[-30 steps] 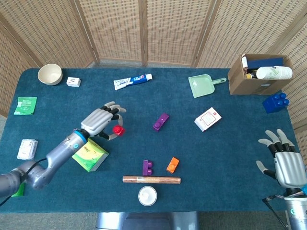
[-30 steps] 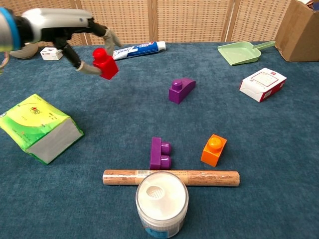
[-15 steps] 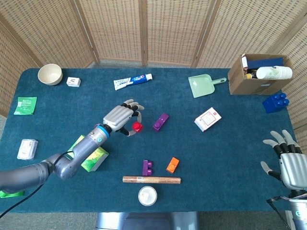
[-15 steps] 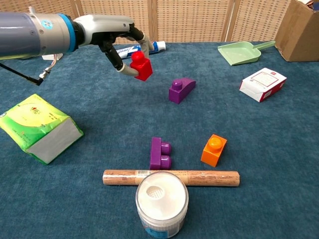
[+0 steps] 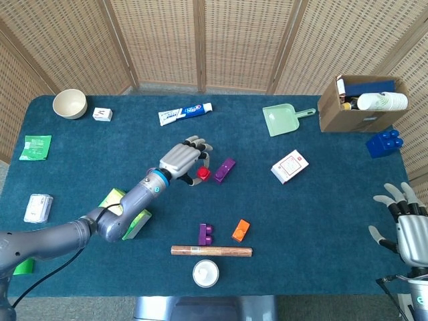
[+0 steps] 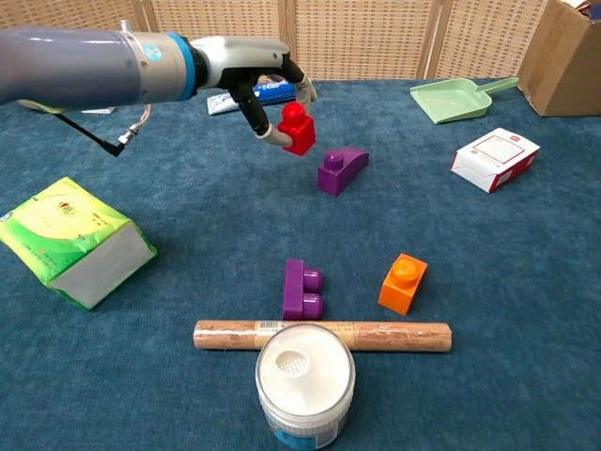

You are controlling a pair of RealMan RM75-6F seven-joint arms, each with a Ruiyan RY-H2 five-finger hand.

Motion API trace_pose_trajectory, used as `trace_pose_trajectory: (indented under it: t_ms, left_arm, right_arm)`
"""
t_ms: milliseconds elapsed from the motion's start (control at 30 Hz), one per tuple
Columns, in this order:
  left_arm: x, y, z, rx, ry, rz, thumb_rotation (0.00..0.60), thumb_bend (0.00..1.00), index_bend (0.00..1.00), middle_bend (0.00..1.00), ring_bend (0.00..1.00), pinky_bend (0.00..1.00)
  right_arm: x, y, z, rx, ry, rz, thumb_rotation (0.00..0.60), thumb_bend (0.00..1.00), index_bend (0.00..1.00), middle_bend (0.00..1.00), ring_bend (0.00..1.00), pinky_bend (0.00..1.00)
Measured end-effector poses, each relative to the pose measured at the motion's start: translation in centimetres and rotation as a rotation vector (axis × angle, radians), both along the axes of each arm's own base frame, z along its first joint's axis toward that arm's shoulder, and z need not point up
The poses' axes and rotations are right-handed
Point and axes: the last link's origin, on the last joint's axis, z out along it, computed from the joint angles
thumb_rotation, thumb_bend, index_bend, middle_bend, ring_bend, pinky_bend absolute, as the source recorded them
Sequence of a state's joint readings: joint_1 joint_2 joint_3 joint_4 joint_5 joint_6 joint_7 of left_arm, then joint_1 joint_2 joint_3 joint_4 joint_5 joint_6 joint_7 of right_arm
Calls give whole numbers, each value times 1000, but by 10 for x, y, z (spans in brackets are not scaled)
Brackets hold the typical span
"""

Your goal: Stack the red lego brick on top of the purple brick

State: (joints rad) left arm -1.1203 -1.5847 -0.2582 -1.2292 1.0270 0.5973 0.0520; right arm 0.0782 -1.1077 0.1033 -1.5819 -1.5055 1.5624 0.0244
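Left hand [image 6: 268, 89] pinches red brick [image 6: 298, 129] near purple brick [image 6: 340, 169]; brick looks light, rigid, slick; side grip suits.

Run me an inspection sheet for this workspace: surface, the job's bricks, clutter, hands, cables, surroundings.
Surface: table covered in dark teal cloth.
Job's things: red lego brick held above the cloth, just left of the sloped purple brick; not yet stacked. A second purple brick lies by the wooden roller.
Clutter: orange brick, white jar, green packet, toothpaste, green dustpan, white box, bowl, blue brick, cardboard box.
Hands: left hand pinches the red brick; right hand open, fingers spread, at the table's right edge.
Cables: black cable under the left arm.
Surroundings: woven screen panels behind.
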Motion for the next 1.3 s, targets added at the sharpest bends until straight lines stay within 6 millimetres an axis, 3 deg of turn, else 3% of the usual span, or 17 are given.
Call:
trace_pose_trajectory:
  t_ms: [400,1300]
  left_arm:
    - [12,3,-18,-17,18,-8,600,376,519,188,100,0]
    - [27,16,-37,-19,24,3,600,372,509,186,99,0]
  right_arm:
    - [-3,0,1,-5,-1,-4,600,212,298,177,54,228]
    - [-10,3,3,-7,-21,-16,600,212,299,179,54,228]
